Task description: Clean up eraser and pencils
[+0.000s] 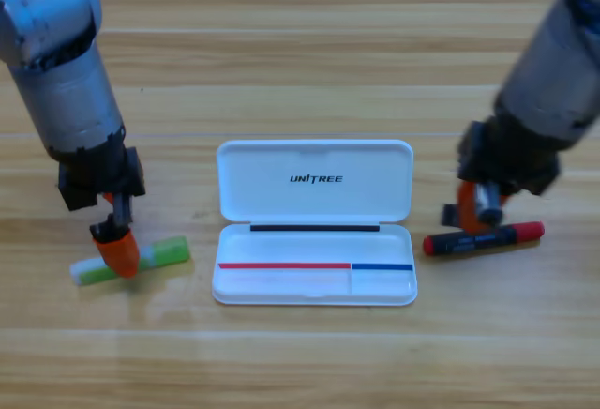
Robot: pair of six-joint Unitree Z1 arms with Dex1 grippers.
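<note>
The light green pencil (pixel 159 253) with a whitish end lies slanted on the table, left of the white case (pixel 315 179). My left gripper (pixel 116 251) points down onto its middle and covers that part. The black pencil with red ends (pixel 497 236) lies right of the case. My right gripper (pixel 478 214) hangs just above its left half. A small dark block (pixel 450 214) peeks out at that gripper's left side and may be the eraser; most of it is hidden.
The white case lies open in the middle of the table, lid up and back, with its shallow tray (pixel 281 285) toward the front. Both arms come down from the upper corners. Bare wooden table surrounds the case.
</note>
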